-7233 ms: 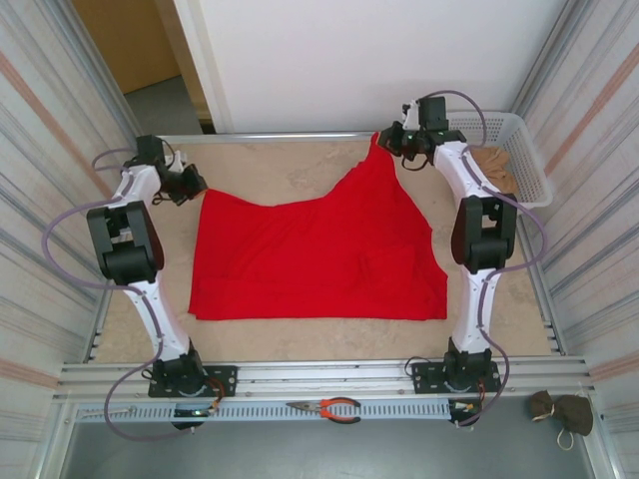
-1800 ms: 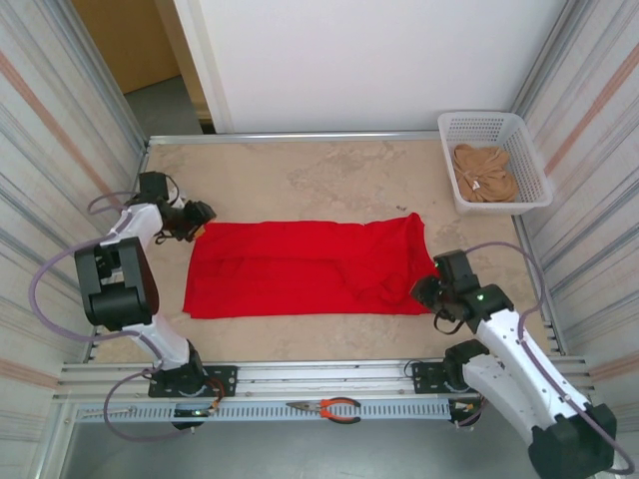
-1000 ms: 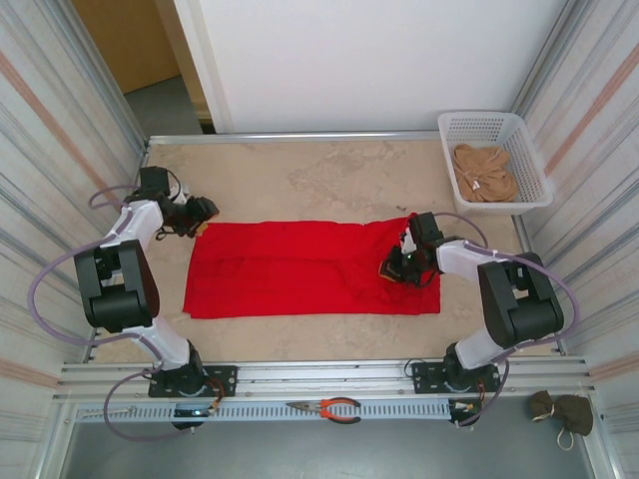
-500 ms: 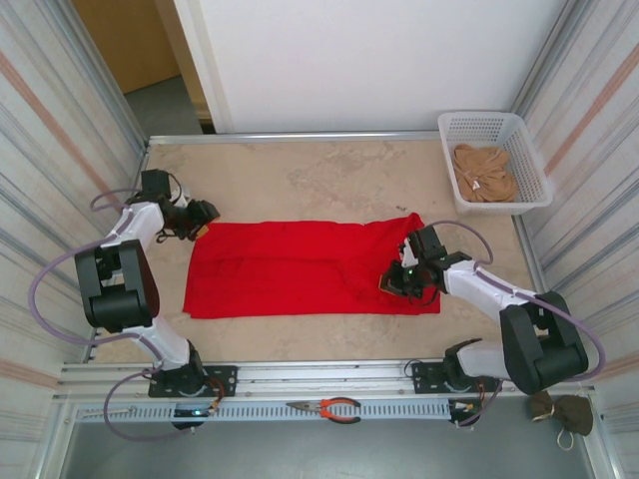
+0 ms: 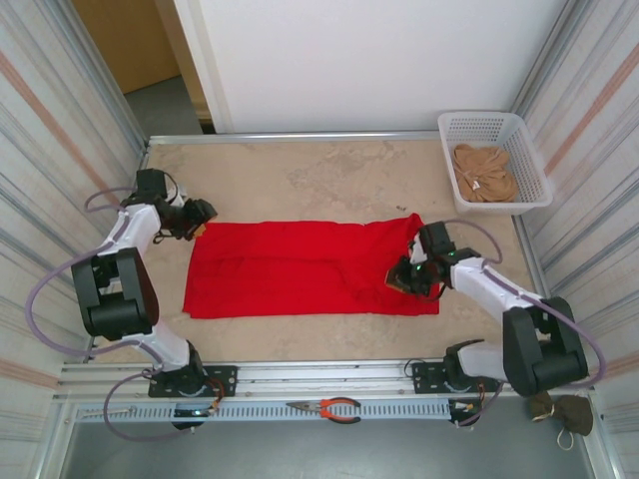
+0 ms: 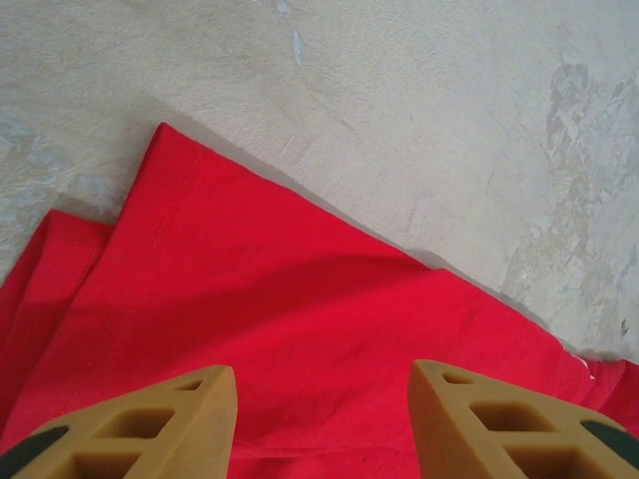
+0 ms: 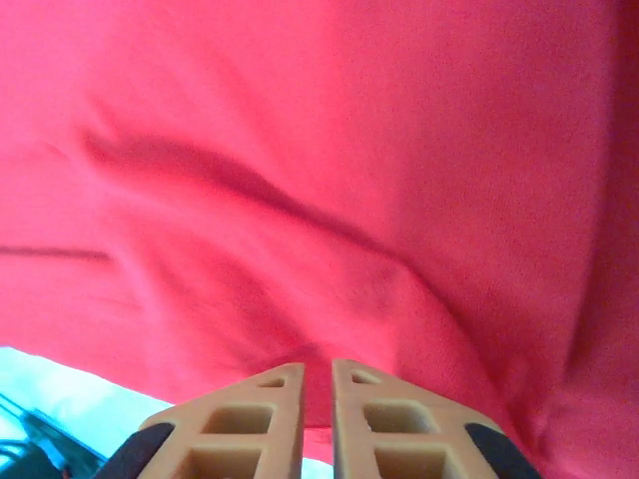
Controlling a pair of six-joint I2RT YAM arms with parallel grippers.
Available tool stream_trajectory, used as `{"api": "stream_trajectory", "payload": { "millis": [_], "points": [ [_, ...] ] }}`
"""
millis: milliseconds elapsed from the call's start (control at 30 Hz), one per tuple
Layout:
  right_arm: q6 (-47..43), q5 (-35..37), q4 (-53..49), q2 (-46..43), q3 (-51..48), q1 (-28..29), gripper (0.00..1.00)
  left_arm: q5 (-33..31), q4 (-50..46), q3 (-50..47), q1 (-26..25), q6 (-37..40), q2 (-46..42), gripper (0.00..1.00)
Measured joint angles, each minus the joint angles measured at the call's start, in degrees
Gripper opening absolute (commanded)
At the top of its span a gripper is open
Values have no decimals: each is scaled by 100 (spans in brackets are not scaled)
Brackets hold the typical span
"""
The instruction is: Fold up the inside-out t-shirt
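The inside-out t-shirt (image 5: 310, 267) lies on the tabletop (image 5: 300, 170) as a long flat band, so one lengthwise fold looks done and the crosswise folds seem left. One corner lies just beneath the left tool (image 6: 318, 384), which is wide and empty. The other end lies under the right tool (image 7: 318, 367), its fingers a narrow slit apart.

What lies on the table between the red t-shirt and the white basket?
Nothing: in the top external view, the table between the t-shirt and the basket is bare.
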Motion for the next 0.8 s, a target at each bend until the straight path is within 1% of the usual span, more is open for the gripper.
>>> {"api": "stream_trajectory", "payload": {
  "millis": [67,100,133,200,300,433,667,800],
  "points": [
    [-98,22,-96,-153,387,-455,68,-46,7,-160,9,24,-116,50],
    [-186,22,-118,-181,560,-708,74,-52,2,-273,28,26,-173,50],
    [-251,28,-127,-179,673,-903,79,-59,2,-352,48,39,-199,50],
    [-369,61,-131,-68,855,-1290,83,-68,2,-501,105,46,-212,50],
    [-494,105,-120,291,922,-1674,87,-70,2,-625,153,63,-214,50],
    [-566,131,-74,859,920,-1934,88,-57,7,-638,151,68,-223,50],
    [-599,-46,369,1272,638,-1917,90,-28,17,-638,151,66,-227,50],
    [-597,-96,525,1346,446,-1720,90,13,44,-638,151,66,-227,50]
  ]
}}
